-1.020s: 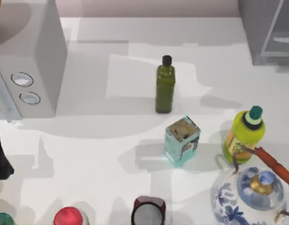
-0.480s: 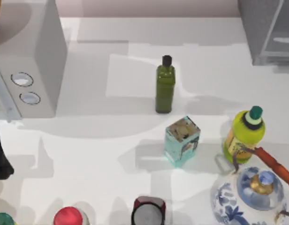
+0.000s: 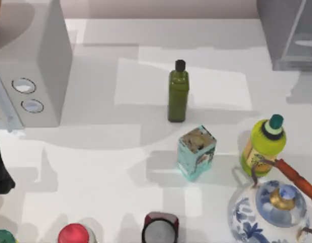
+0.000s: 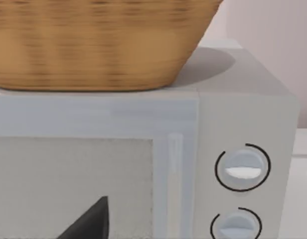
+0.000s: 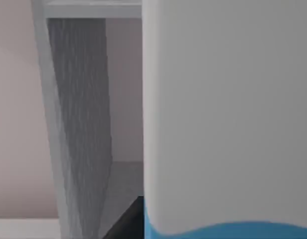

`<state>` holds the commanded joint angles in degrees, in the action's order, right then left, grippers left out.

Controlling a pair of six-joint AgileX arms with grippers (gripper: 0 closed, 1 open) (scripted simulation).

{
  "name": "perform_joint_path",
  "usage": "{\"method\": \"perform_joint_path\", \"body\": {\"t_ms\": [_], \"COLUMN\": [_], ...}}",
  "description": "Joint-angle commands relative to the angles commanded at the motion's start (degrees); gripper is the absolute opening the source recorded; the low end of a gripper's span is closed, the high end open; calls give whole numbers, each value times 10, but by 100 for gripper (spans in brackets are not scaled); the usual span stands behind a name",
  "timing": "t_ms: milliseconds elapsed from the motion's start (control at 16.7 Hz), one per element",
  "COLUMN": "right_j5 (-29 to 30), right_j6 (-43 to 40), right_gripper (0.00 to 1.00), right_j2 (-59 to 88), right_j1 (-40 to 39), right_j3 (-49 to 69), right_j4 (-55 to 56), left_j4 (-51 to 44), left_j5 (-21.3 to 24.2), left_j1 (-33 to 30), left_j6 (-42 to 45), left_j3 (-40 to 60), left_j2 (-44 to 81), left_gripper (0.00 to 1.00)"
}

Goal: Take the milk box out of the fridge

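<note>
Up in the far right corner of the top view sits the fridge (image 3: 287, 35), a plain grey boxy cabinet w/ a pale glassy panel. The table (image 3: 95, 167) is matte white and crowded: a dark green glass-looking bottle (image 3: 178, 91), a small teal box (image 3: 196, 152), a yellow-green bottle (image 3: 265, 144), and a glossy blue-and-white teapot (image 3: 272, 207). None of that is the target, so ignore it. The left arm (image 3: 0, 172) is the dark shape parked at the left edge.

Left wrist view: a white appliance (image 4: 243, 124) w/ two round dials and a woven basket (image 4: 93, 45) on top. Nothing here lies btwn the left jaws, and I can't tell if they're apart or together.

Right wrist view: the milk box (image 5: 228, 124) is right up in front of the right gripper, a smooth flat white face w/ a bright blue band low down. It is in front of the open fridge, whose grey inner wall (image 5: 78, 124) is just beside it. Can't tell if the right jaws are apart or clamped on it.

IMO the step in hand is getting a grip and pulling away. The carton is wide, flat-sided and prob slick, so squeeze the flat sides square, not a corner. Then draw it straight back, keeping it upright and clear of the fridge. Once it's away, mind the yellow-green bottle and teapot below.
</note>
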<state>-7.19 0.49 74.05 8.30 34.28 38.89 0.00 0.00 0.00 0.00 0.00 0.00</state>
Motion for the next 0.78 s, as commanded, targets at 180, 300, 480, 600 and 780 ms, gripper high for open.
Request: {"method": "perform_joint_path", "body": {"t_ms": [180,300,480,600,780], "right_j5": [16,26,42,52,64], "right_j6": [0,0,-1,-2,-3], "right_gripper": [0,0,0,0,0], "right_j2": [-168,-289,-463,-563,-675], "right_j1": [-18,-30,-49,-60,-74], "right_j3": [-82,-138,-217,-262,-313], "right_j4": [-92,-155,-244,-296,-354], "left_j4": [0,0,0,0,0], "left_j5": [0,0,0,0,0], "left_j1": [0,0,0,0,0], "left_j6": [0,0,0,0,0], "left_j3": [0,0,0,0,0], "left_j2": [0,0,0,0,0], "left_gripper": [100,100,100,100,100]}}
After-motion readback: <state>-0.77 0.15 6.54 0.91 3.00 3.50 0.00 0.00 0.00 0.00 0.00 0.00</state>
